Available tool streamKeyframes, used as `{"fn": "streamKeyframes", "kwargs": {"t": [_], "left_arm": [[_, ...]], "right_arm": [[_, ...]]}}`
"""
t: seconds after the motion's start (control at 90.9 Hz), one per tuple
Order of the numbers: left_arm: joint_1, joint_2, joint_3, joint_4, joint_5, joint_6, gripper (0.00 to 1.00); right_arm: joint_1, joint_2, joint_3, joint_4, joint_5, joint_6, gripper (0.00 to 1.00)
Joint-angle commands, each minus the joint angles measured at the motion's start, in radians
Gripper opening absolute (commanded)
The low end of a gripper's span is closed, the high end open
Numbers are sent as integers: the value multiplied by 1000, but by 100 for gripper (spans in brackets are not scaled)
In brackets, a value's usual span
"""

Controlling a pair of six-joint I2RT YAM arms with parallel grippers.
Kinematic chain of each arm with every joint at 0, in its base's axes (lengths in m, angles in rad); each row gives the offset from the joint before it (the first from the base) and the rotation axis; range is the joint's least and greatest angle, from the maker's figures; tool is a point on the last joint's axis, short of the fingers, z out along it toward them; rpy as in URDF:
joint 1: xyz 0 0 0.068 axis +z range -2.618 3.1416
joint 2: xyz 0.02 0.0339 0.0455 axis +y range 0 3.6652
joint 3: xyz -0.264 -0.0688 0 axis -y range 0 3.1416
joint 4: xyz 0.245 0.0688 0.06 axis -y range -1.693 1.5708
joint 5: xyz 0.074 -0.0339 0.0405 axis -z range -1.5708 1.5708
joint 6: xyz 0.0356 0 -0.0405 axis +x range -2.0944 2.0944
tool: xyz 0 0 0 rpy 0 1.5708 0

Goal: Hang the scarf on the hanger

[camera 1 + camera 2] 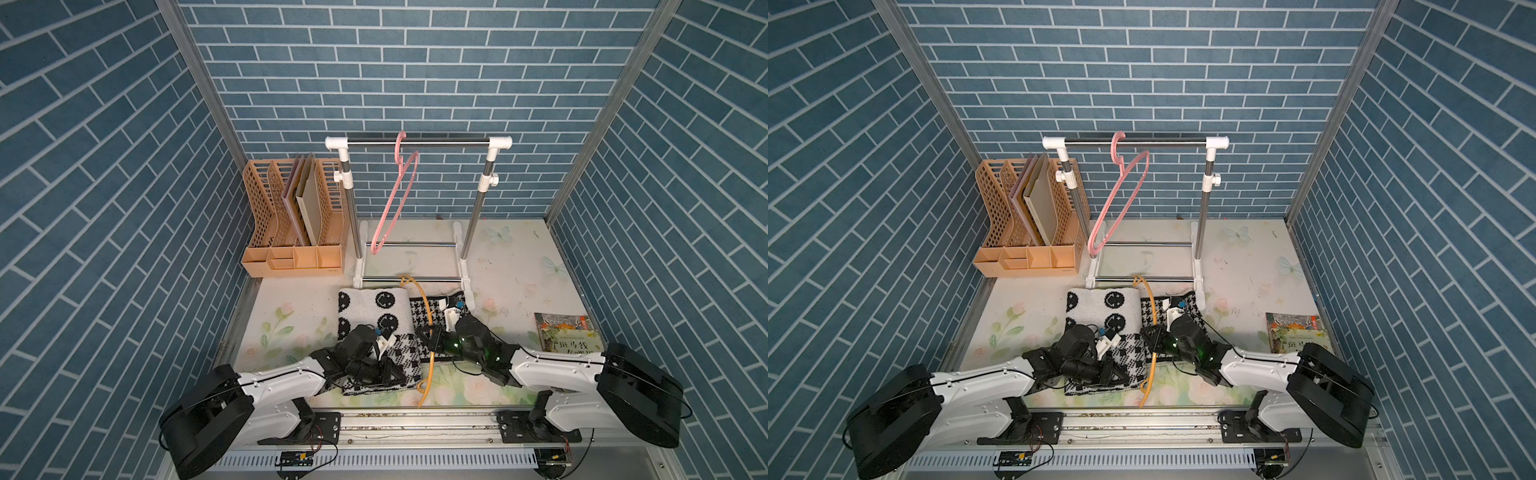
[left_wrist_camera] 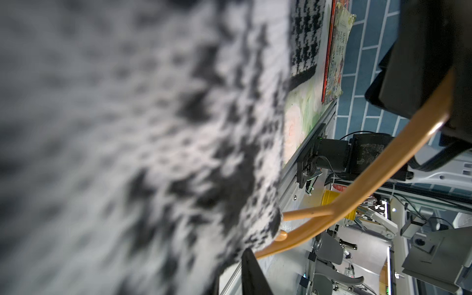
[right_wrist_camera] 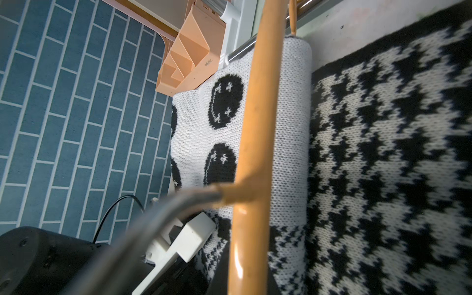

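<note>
One knitted scarf [image 1: 361,309] lies flat on the table [image 1: 519,266] before the clothes rack [image 1: 449,143], orange hanger [image 3: 258,115] across it. Jaws of the right gripper [image 1: 451,309] are closed on the hanger; the left gripper [image 1: 386,340], on the scarf, cannot be judged.

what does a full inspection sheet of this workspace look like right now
surface: floral table cover, lightly stained
job's things: black-and-white scarf folded on the table; orange hanger crossing above it; pink hanger on the rack rail
clutter: file organizer, book
grippers: left gripper at the scarf's near edge, jaws unclear; right gripper shut on the orange hanger over the houndstooth end
cables: thin black cable by the left arm
surroundings: blue brick walls
</note>
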Motion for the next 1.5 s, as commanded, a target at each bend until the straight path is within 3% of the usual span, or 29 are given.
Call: {"fn": "streamKeyframes", "kwargs": {"t": [0.0,0.11,0.187,0.319,0.605,1.023,1.21,1.485], "left_arm": [[-4,1,62,-39,-58,20,28],[-3,-21,145,-100,-84,44,32],[-4,-41,176,-114,-100,49,34],[-4,-43,176,-137,-133,48,35],[-3,-36,176,-176,-157,80,36],[-3,-23,160,-214,-198,107,36],[-2,-11,153,-193,-200,102,36],[-1,31,182,-197,-194,120,37]], "right_arm": [[-4,10,-6,-98,19,-21,5],[-6,-1,-3,-121,19,-30,6],[-5,-11,-12,-125,24,-31,11],[-5,-31,-36,-128,44,-32,23],[-6,-100,-91,-124,71,-27,36],[-5,-157,-124,-144,75,-16,46],[-6,-172,-153,-143,78,-10,43],[-5,-185,-164,-152,109,-9,24]]}}
